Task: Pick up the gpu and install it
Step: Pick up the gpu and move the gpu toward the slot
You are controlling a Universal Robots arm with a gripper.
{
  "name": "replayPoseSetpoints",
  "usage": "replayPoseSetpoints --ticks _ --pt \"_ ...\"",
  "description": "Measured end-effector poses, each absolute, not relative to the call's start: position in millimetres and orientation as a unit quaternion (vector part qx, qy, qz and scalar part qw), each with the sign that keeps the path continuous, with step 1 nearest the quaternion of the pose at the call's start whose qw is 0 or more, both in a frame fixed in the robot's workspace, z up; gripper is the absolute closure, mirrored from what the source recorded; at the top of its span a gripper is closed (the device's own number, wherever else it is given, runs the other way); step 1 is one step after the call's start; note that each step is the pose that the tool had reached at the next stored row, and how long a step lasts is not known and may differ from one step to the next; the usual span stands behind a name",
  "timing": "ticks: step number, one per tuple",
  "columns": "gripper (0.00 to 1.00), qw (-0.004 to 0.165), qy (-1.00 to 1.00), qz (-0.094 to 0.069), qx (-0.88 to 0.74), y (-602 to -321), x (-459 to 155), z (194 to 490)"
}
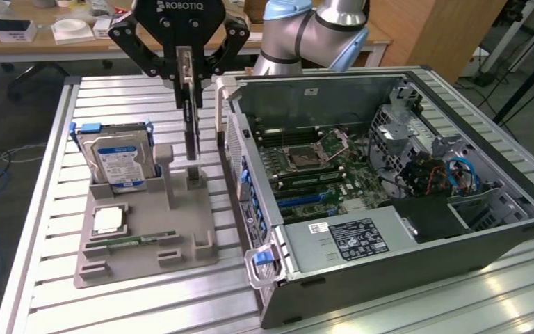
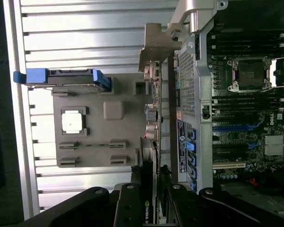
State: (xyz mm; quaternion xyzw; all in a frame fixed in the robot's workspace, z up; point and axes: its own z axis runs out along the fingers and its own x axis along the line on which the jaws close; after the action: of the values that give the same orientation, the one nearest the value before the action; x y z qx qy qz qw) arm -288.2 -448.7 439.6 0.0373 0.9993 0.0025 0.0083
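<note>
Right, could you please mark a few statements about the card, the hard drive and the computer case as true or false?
1. The fingers are closed on the graphics card, which hangs on edge. True.
2. The hard drive lies flat on the table. False: it stands upright in the grey holder.
3. The computer case lies open, with the motherboard in sight. True.
4. The graphics card is already seated in the motherboard. False: it is outside the case, over the grey holder.
</note>
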Motion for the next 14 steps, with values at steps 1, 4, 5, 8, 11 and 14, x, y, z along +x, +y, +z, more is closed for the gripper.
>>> replayPoseSetpoints --ticks 1,4,5,8,11,14 --pt "0.74 0.008 0.999 0.002 0.037 -448.7 -288.2 439.6" --pt "0.74 0.008 0.999 0.002 0.037 -448.7 -288.2 439.6" --pt "0.74 0.008 0.999 0.003 0.037 -448.7 -288.2 439.6" --pt "0.74 0.008 0.999 0.002 0.037 -448.7 -286.4 439.6" --pt "0.74 0.008 0.999 0.002 0.037 -448.7 -283.3 439.6" --pt "0.74 0.008 0.999 0.002 0.037 -448.7 -279.9 439.6"
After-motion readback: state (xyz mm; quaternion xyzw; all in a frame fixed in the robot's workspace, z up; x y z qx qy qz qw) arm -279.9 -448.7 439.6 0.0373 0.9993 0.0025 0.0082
